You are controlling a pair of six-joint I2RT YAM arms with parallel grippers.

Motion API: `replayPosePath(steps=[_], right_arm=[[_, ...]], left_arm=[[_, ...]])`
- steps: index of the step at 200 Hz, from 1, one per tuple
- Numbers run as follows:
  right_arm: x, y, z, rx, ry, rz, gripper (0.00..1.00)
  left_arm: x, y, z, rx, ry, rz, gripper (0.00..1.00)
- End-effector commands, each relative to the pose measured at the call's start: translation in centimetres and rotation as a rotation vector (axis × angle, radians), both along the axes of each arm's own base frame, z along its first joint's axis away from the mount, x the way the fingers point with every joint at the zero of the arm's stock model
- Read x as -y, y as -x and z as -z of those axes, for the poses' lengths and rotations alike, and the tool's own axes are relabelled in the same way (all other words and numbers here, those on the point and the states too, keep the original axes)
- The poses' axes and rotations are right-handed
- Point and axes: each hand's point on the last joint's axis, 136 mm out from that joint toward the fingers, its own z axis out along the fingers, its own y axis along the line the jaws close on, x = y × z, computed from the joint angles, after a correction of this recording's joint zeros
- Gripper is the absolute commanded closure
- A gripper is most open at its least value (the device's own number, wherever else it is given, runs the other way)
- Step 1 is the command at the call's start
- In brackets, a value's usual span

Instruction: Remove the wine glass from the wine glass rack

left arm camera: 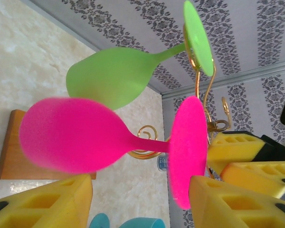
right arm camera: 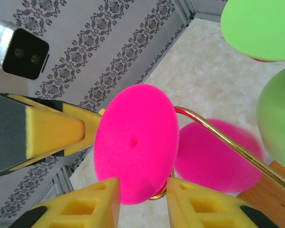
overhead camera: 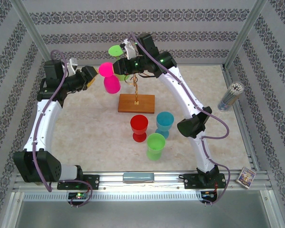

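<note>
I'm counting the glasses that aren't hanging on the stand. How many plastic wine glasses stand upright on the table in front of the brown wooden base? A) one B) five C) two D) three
D: a red plastic wine glass, a blue plastic wine glass and a green plastic wine glass stand upright on the table in front of the brown wooden base.
</note>
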Motion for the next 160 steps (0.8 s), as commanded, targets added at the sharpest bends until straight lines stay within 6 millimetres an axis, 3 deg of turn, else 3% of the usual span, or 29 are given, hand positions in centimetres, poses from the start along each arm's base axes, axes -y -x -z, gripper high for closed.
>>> replayPosePath(steps=[1, 49, 160], right_arm=[[0.2, 0.2, -0.7, 0.007, -0.015, -0.005, 0.67], [0.2, 0.2, -0.8, 0.006, -0.016, -0.004, 0.65], [0.2, 0.3, -0.7, 0.001, -0.013, -0.007, 0.66]], left_arm=[[0.9, -0.5, -2.8, 0.100, -0.002, 0.034, 0.44], [1.5, -1.0, -4.0, 0.127, 0.023, 0.051, 0.44], [2.6, -2.7, -3.2, 0.116, 0.050, 0.072, 0.54]])
